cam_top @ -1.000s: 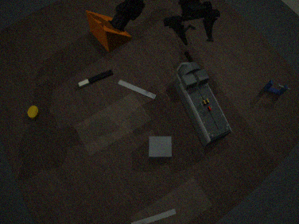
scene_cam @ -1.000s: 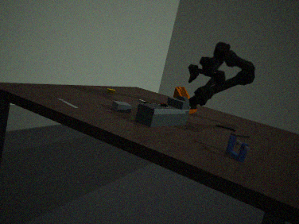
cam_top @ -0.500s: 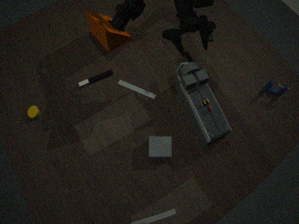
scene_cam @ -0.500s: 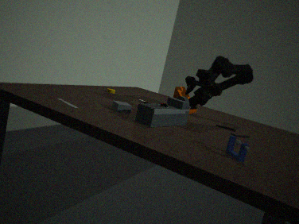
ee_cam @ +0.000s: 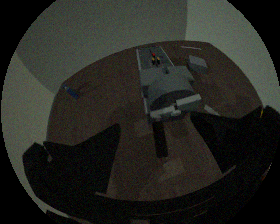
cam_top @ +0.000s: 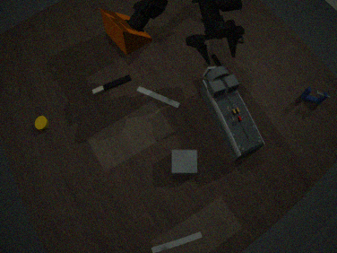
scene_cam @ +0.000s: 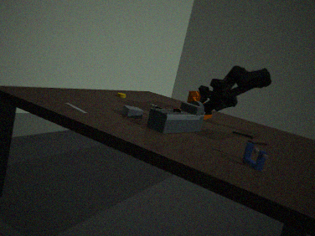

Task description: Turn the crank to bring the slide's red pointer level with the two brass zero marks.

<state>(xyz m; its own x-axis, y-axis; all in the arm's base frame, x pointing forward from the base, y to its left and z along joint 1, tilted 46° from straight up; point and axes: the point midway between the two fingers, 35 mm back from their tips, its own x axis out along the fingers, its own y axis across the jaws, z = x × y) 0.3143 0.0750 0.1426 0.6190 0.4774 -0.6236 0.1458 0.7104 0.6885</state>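
The grey machine (cam_top: 242, 132) (scene_cam: 182, 123) (ee_cam: 145, 59) stands on the table, its housing toward the arm. A pale crank bar (ee_cam: 176, 108) crosses the housing's near end in the wrist view. A dark handle (cam_top: 216, 60) (ee_cam: 160, 141) sticks out from that end. The red pointer (cam_top: 239, 118) (ee_cam: 153, 55) is off the brass marks (cam_top: 235, 110) (ee_cam: 156, 60), toward the end away from the crank. My gripper (cam_top: 220, 59) (ee_cam: 155, 121) is open and empty, its fingertips to either side of the handle as seen from above; whether they are level with it is unclear.
A blue bracket (cam_top: 314, 98) (scene_cam: 255, 156) (ee_cam: 71, 93) stands beyond the machine's side. A grey block (cam_top: 184, 161) (scene_cam: 132, 111) (ee_cam: 197, 63) and a pale bar (cam_top: 158, 97) lie on its other side. An orange wedge (cam_top: 123, 33), a black-and-white stick (cam_top: 114, 83) and a yellow disc (cam_top: 41, 123) are farther off.
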